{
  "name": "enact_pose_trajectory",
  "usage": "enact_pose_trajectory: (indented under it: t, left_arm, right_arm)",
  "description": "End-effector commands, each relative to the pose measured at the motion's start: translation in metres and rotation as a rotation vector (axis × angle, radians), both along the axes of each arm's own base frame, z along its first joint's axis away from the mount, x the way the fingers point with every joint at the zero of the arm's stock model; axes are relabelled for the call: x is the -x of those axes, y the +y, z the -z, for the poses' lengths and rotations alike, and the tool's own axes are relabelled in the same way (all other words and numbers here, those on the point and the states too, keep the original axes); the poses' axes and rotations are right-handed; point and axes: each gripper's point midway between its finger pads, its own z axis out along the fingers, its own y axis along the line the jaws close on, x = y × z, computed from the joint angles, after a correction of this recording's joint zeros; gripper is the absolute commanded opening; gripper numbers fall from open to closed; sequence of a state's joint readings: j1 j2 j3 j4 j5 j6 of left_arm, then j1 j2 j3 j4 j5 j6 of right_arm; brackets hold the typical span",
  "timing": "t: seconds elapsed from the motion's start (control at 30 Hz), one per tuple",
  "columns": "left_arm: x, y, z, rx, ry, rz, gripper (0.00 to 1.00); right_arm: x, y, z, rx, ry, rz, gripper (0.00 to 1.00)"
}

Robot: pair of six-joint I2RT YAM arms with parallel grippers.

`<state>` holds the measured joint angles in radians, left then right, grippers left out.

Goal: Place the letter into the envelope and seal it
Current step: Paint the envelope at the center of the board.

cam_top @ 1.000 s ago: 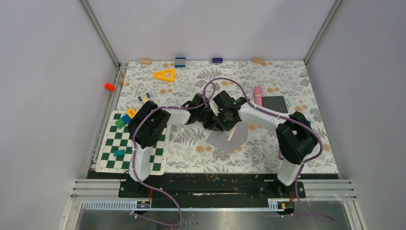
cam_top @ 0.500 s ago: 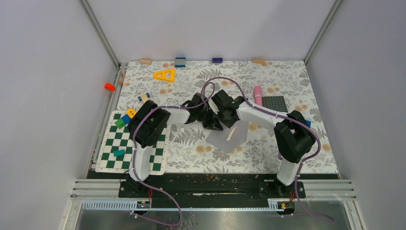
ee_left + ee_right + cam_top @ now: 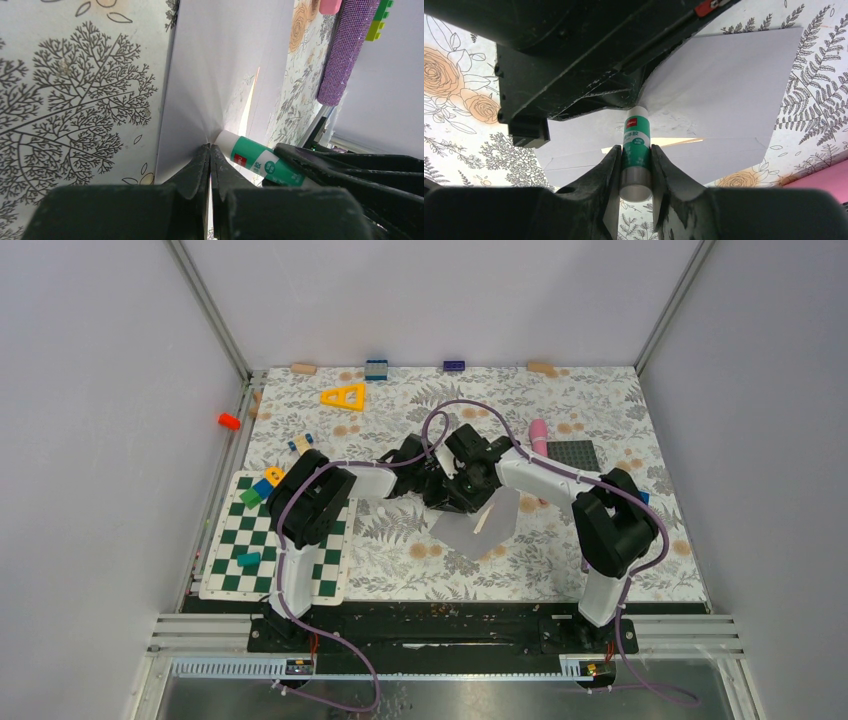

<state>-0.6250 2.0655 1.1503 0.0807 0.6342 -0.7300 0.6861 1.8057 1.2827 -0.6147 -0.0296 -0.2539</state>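
Note that the envelope (image 3: 470, 530) lies mid-table, with open floral tabletop (image 3: 400, 565) between its near corner and the table's near edge. The checkered mat (image 3: 235, 560) lies well apart to the left, and the pink cylinder (image 3: 539, 437) and dark studded plate (image 3: 575, 455) sit near on the far right. The left gripper (image 3: 210, 148) is fully closed, pinching a raised grey edge of the envelope. The right gripper (image 3: 635, 160) is clamped on a green-and-white glue stick (image 3: 636, 142), whose tip meets the paper beside that pinch. Only a tan sliver of the letter (image 3: 674, 142) shows at the envelope's opening.
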Motion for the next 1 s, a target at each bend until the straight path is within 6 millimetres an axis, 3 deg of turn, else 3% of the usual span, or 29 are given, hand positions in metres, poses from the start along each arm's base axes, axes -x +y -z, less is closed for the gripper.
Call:
enact_pose_trajectory:
  t: [0.0, 0.13, 0.3, 0.5, 0.77, 0.97]
  left_arm:
    - [0.005, 0.004, 0.031, -0.118, -0.046, 0.007, 0.00]
    - [0.005, 0.004, 0.031, -0.116, -0.048, 0.008, 0.00]
    - [0.005, 0.004, 0.031, -0.115, -0.049, 0.010, 0.00]
    - [0.005, 0.003, 0.031, -0.114, -0.048, 0.009, 0.00]
    - [0.005, 0.003, 0.030, -0.112, -0.048, 0.011, 0.00]
    - [0.005, 0.003, 0.027, -0.110, -0.057, 0.009, 0.00]
  right_arm:
    - [-0.011, 0.018, 0.002, -0.025, -0.018, 0.006, 0.00]
    - [-0.040, -0.001, 0.002, 0.080, -0.170, 0.061, 0.00]
    - [-0.059, -0.013, -0.005, 0.135, -0.286, 0.098, 0.00]
    - [-0.058, -0.014, -0.001, 0.140, -0.282, 0.094, 0.00]
    - [-0.035, 0.008, -0.001, 0.014, -0.157, 0.063, 0.00]
    - [-0.040, -0.008, 0.005, 0.119, -0.167, 0.077, 0.00]
